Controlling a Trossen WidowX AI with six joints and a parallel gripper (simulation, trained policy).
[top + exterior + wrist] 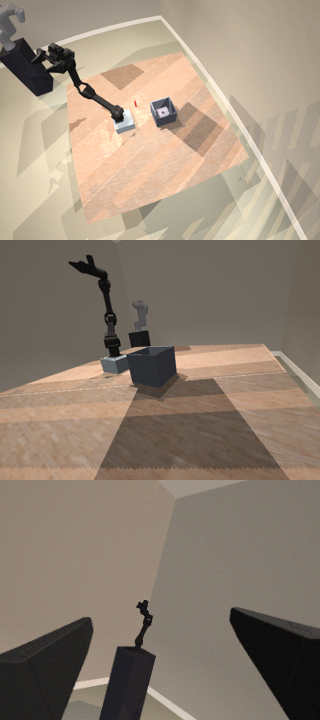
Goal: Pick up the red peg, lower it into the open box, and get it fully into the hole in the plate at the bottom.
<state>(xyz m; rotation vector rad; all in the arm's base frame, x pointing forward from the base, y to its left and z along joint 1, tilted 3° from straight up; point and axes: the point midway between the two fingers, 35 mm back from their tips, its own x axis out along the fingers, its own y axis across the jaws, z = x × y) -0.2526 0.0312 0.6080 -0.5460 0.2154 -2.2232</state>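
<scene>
You see the two fingers of your hand (161,614) standing wide apart, nothing between them. Beyond the gap, left of centre, a small dark arm (145,625) stands upright on a tall dark pedestal (131,680), before two walls (80,550) meeting at a corner.

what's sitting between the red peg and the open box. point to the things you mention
In the top view, only a bare stretch of wooden table (160,157) (64,441) separates the red peg (135,103) from the open box (166,120) (144,370); nothing stands between them.
</scene>
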